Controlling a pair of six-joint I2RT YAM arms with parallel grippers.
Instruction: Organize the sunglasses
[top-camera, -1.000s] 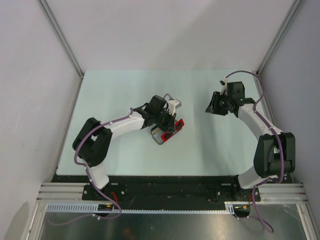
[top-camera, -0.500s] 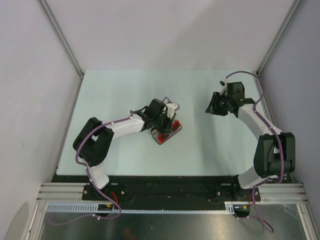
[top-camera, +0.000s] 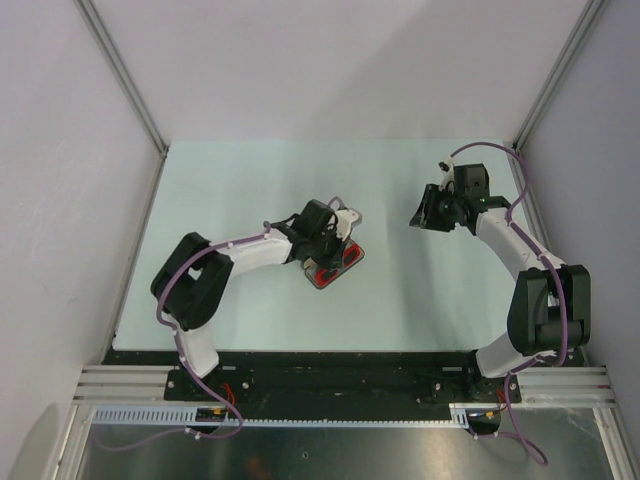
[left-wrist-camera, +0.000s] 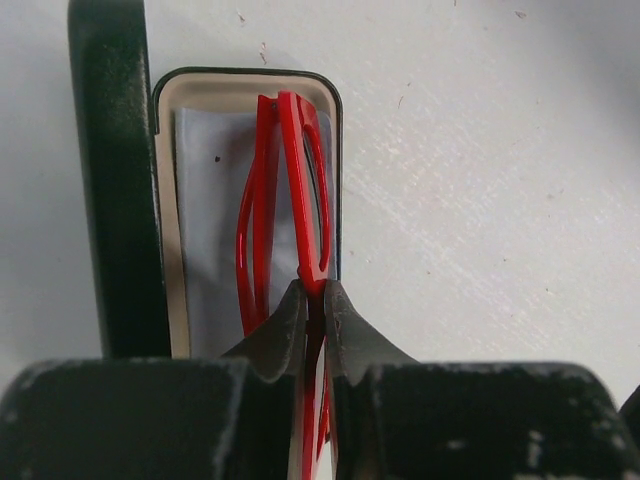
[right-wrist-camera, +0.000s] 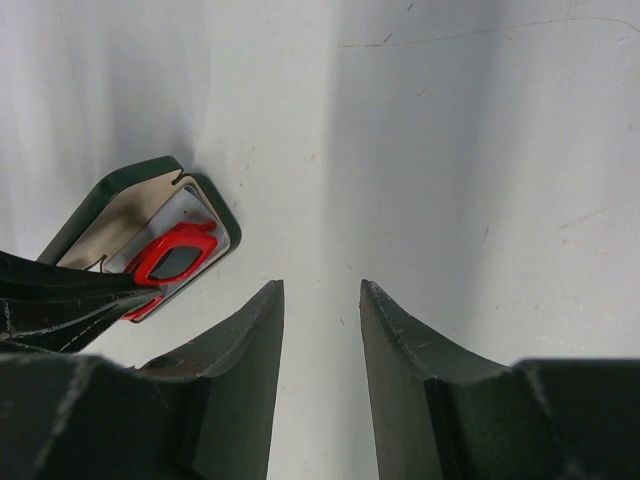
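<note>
The red-framed sunglasses (left-wrist-camera: 290, 180) are folded and stand on edge in the open black case (left-wrist-camera: 165, 200), over the pale blue cloth (left-wrist-camera: 205, 250) that lines it. My left gripper (left-wrist-camera: 313, 290) is shut on the red frame, right above the case. In the top view the sunglasses (top-camera: 338, 264) and case (top-camera: 322, 279) lie at the table's middle, under the left gripper (top-camera: 330, 252). My right gripper (right-wrist-camera: 320, 290) is open and empty, well right of the case; in the top view it (top-camera: 420, 214) hovers near the far right. The right wrist view shows one dark lens (right-wrist-camera: 178, 258).
The case's dark lid (left-wrist-camera: 110, 180) stands up open to the left of its tray. The pale green table (top-camera: 240, 180) is walled by white panels on three sides. The left arm (top-camera: 250, 250) reaches across the table's middle.
My left gripper has lowered the sunglasses down into the open case and shifted slightly towards me. The right arm has not moved.
</note>
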